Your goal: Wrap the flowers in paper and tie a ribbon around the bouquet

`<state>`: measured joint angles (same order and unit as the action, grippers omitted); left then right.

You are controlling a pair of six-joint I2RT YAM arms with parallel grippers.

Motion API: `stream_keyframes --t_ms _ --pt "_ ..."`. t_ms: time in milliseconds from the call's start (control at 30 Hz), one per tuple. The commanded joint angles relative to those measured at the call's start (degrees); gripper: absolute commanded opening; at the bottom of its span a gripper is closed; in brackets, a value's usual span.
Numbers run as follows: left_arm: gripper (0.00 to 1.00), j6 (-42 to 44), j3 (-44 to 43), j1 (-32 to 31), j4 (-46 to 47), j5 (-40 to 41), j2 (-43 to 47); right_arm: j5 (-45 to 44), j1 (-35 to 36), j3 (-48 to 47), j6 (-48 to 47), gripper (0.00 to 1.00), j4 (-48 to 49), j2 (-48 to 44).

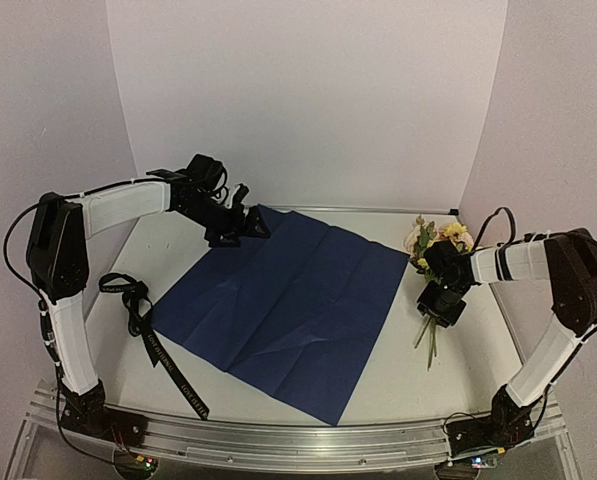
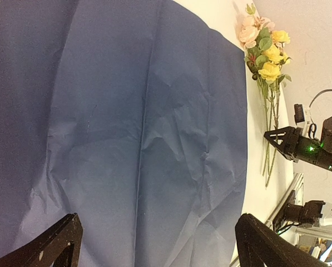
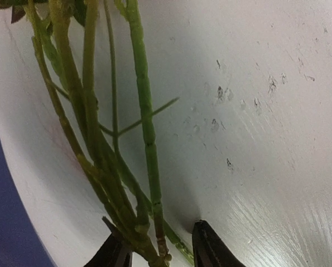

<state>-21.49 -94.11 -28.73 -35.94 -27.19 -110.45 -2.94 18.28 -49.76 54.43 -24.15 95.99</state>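
Right end effector [image 3: 161, 253]: straddles stems of the flowers [image 1: 436, 240], fingers narrowed, firm pinch not certain. Lie right of the paper [image 1: 288, 295], stems running near to far, blooms far. Left end effector [image 2: 158, 222]: spread wide, well apart.

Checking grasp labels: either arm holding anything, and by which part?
Left fingers: nothing. Right fingers straddle the flowers at the stems; whether they grip cannot be told.

Lettering on ribbon [image 1: 170, 365] illegibly small
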Motion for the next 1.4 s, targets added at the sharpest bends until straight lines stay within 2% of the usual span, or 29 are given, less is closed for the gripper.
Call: stream_keyframes --t_ms 0,100,233,333,733,1067,1367 --pt "0.99 -0.9 -0.8 0.0 2.0 -1.1 2.1 0.5 0.1 2.5 0.8 0.33 2.0 3.4" --pt "0.99 -1.2 -0.2 0.0 2.6 -1.1 2.8 0.4 0.2 2.7 0.6 0.25 1.9 2.7" --pt "0.99 -1.4 0.4 0.0 2.7 -0.8 3.1 0.0 0.6 3.0 0.6 0.08 1.8 1.5" --pt "0.99 -1.6 0.7 0.0 2.7 -0.7 3.4 -0.3 1.0 3.0 0.5 0.01 1.4 0.9" --pt "0.99 -1.6 0.5 0.0 2.4 0.3 3.5 -3.8 2.2 -0.6 -2.0 0.00 -4.5 -3.5" --pt "0.99 -3.9 1.5 0.0 4.2 0.5 2.0 -9.3 3.3 -10.3 -8.7 0.00 -13.2 -10.3" --pt "0.99 -7.3 2.4 0.5 6.5 0.0 0.4 -16.0 5.8 -21.5 -15.9 0.00 -18.1 -10.6"
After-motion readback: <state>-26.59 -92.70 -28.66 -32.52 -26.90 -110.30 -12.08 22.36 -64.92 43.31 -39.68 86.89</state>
